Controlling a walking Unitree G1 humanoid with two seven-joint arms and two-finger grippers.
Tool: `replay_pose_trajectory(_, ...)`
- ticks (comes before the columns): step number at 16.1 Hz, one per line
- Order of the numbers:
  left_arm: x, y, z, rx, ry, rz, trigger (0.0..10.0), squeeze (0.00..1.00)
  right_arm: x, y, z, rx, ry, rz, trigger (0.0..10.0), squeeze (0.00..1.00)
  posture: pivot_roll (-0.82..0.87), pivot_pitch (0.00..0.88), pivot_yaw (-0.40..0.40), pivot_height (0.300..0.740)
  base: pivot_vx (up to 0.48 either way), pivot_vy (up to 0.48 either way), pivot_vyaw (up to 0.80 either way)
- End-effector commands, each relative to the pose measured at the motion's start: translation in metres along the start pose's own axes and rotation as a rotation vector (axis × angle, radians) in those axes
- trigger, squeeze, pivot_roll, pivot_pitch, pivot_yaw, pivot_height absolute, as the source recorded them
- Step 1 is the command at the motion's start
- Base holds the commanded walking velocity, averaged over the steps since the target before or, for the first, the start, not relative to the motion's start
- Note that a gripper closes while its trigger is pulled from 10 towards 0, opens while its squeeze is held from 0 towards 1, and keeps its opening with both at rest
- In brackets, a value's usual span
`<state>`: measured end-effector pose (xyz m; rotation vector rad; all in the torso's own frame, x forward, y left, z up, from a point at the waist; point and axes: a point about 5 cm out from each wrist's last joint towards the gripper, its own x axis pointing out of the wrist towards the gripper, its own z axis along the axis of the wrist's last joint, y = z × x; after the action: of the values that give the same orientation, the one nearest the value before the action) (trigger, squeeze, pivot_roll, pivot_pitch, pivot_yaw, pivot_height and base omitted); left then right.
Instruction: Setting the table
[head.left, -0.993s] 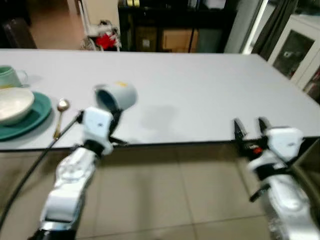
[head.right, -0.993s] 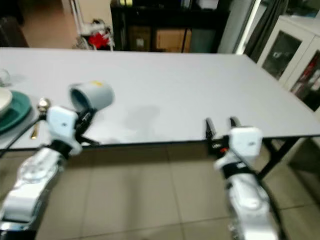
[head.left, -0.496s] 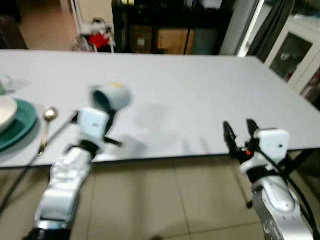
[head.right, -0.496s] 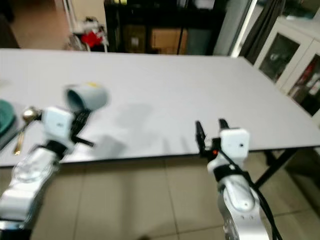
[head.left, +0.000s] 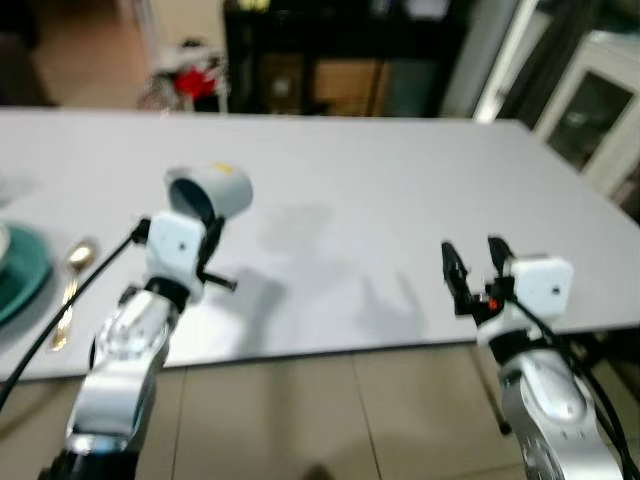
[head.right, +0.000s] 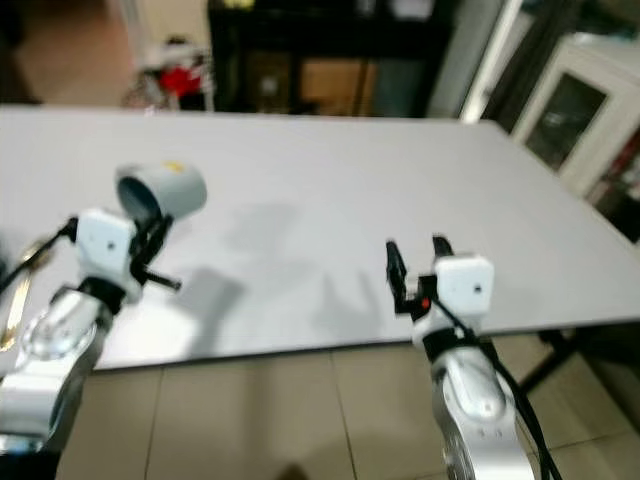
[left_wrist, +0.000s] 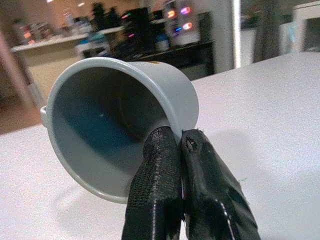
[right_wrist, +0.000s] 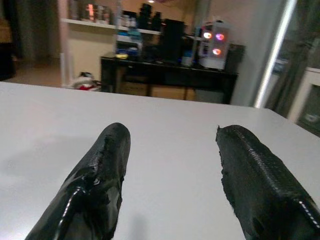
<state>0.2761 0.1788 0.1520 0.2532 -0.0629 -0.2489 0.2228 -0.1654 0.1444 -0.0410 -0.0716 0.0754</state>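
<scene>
Grey cup (head.left: 212, 189) at left-centre of head view, tipped on its side in the air over the white table (head.left: 400, 180), mouth facing the camera; left gripper (head.left: 205, 232) just below it, fingers (left_wrist: 165, 200) pressed together pinching the cup's rim. Right gripper (head.left: 470, 268) at lower right over the near table edge, fingers spread, holding nothing. Gold spoon (head.left: 70, 285) beside green plate (head.left: 25, 285) at far left
</scene>
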Motion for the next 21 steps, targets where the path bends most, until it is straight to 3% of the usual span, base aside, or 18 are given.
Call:
replay_pose_trajectory(1, 0.005, -0.012, 0.005, 0.004, -0.023, -0.052, 10.0, 0.0, -0.001, -0.007, 0.0, -0.013, -0.003, -0.026, 10.0, 0.0, -0.18, 0.0, -0.023, 0.74, 0.307, 0.0, 0.0)
replay_pose_trajectory(8, 0.019, -0.02, 0.008, 0.008, -0.037, -0.113, 10.0, 0.0, -0.004, -0.01, 0.0, -0.015, -0.009, -0.056, 10.0, 0.0, -0.2, 0.0, 0.01, 0.74, 0.313, 0.0, 0.0)
replay_pose_trajectory(12, 0.019, -0.02, 0.008, 0.008, -0.037, -0.113, 10.0, 0.0, -0.004, -0.01, 0.0, -0.015, -0.009, -0.056, 10.0, 0.0, -0.2, 0.0, 0.01, 0.74, 0.307, 0.0, 0.0)
replay_pose_trajectory(14, 0.049, -0.034, 0.011, 0.1, -0.01, -0.289, 10.0, 0.0, 0.004, -0.01, -0.002, -0.053, 0.04, -0.013, 10.0, 0.0, -0.23, 0.0, 0.041, 0.74, 0.0, 0.0, 0.0)
replay_pose_trajectory(15, 0.068, -0.038, 0.017, 0.186, 0.007, -0.394, 10.0, 0.0, 0.008, -0.01, -0.001, -0.078, 0.062, 0.025, 10.0, 0.0, -0.24, 0.0, 0.051, 0.74, 0.0, 0.0, 0.0)
replay_pose_trajectory(17, 0.096, -0.041, 0.03, 0.32, 0.029, -0.532, 10.0, 0.0, 0.011, -0.013, 0.008, -0.092, 0.061, 0.108, 10.0, 0.0, -0.26, 0.0, 0.076, 0.74, 0.0, 0.0, 0.0)
replay_pose_trajectory(21, 0.128, -0.039, 0.049, 0.529, 0.123, -0.694, 10.0, 0.0, 0.012, -0.018, 0.022, -0.204, 0.095, 0.258, 10.0, 0.0, -0.29, 0.0, 0.104, 0.74, 0.0, 0.0, 0.0)
